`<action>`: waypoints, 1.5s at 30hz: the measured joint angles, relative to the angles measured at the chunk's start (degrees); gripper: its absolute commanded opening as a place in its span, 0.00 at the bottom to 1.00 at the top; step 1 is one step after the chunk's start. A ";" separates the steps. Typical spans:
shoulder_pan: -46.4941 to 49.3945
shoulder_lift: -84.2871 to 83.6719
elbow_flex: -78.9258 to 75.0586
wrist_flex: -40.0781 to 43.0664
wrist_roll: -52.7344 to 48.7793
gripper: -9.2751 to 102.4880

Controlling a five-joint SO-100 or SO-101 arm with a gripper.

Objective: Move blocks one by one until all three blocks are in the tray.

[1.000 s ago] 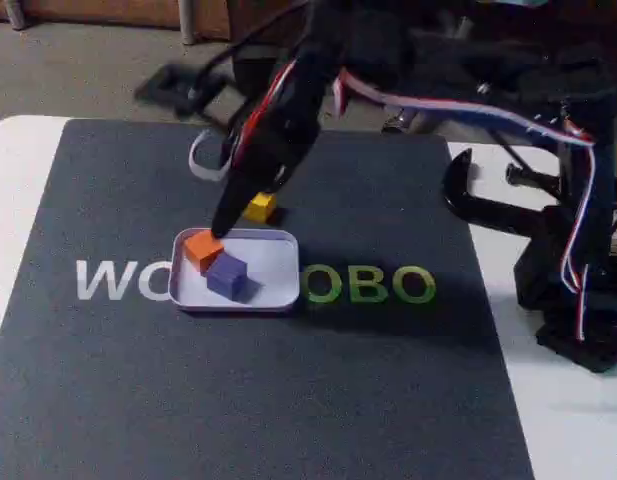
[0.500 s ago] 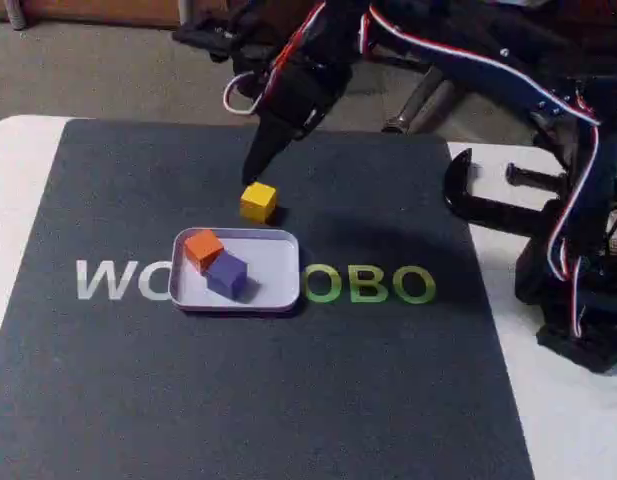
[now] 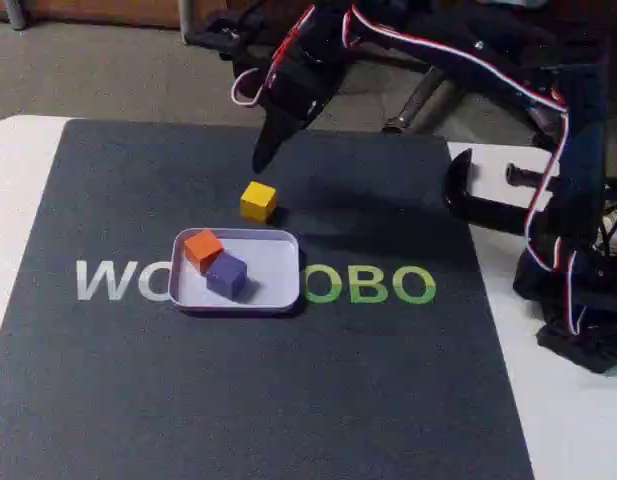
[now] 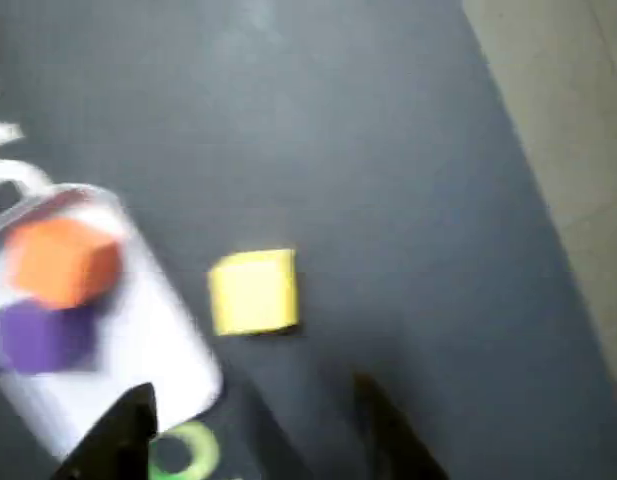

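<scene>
The white tray [image 3: 276, 268] lies mid-mat and holds the orange block [image 3: 202, 247] at its back left, with the purple block [image 3: 226, 274] touching it in front. Just behind the tray's far rim, the yellow block [image 3: 258, 200] rests on the mat. My gripper [image 3: 261, 158] hangs in the air behind and above the yellow block, tip down. In the wrist view the gripper [image 4: 250, 392] is open and holds nothing. There, the yellow block [image 4: 253, 290] lies just ahead of its fingers, with the tray [image 4: 153, 340], orange block [image 4: 66, 260] and purple block [image 4: 43, 338] at left.
A dark mat [image 3: 288, 390] with white and green lettering covers the white table [image 3: 18, 170]. A black clamp [image 3: 478, 200] and the arm's base [image 3: 578, 300] stand at the right edge. Carpeted floor lies beyond the mat's far edge.
My gripper has drawn back from above the tray to behind the yellow block. None of the blocks has moved.
</scene>
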 measured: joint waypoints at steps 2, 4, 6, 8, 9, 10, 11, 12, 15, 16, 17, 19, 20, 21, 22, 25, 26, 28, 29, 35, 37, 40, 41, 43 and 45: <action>0.18 -1.58 0.00 -1.14 -0.88 0.28; -0.09 -3.25 0.00 -2.37 -1.49 0.28; -0.18 -4.04 0.00 -3.08 -2.20 0.28; -0.35 -4.31 0.00 -3.25 -2.72 0.28; -0.35 -4.31 0.00 -3.25 -2.90 0.28; -0.35 -4.31 0.00 -3.25 -3.08 0.28; -0.35 -4.31 0.00 -3.25 -3.08 0.28; -0.26 -4.31 0.00 -3.25 -3.08 0.28; -1.23 -4.92 0.00 -3.25 -3.16 0.28; -1.67 -5.27 0.00 -3.25 -3.52 0.28; -1.67 -5.62 0.00 -3.25 -3.87 0.28; -1.58 -6.59 0.00 -3.25 -4.83 0.28; -1.41 -7.03 0.00 -3.43 -5.19 0.28; -1.41 -7.47 0.00 -3.69 -5.45 0.28; -1.49 -7.82 0.00 -3.87 -5.62 0.28; -2.29 -8.61 0.00 -4.83 -5.71 0.28; -2.46 -8.88 0.00 -4.92 -5.71 0.28; -2.55 -9.32 0.00 -5.01 -5.71 0.28; -2.55 -9.32 0.00 -5.01 -5.71 0.28; -2.55 -10.20 0.00 -5.36 -5.71 0.28; -2.99 -10.37 0.00 -5.36 -5.71 0.28; -2.99 -10.37 0.00 -5.54 -5.71 0.27; -2.72 -10.37 0.00 -5.54 -5.71 0.27; -2.64 -10.37 0.00 -5.54 -5.71 0.27; -2.90 -10.37 0.00 -5.54 -5.71 0.27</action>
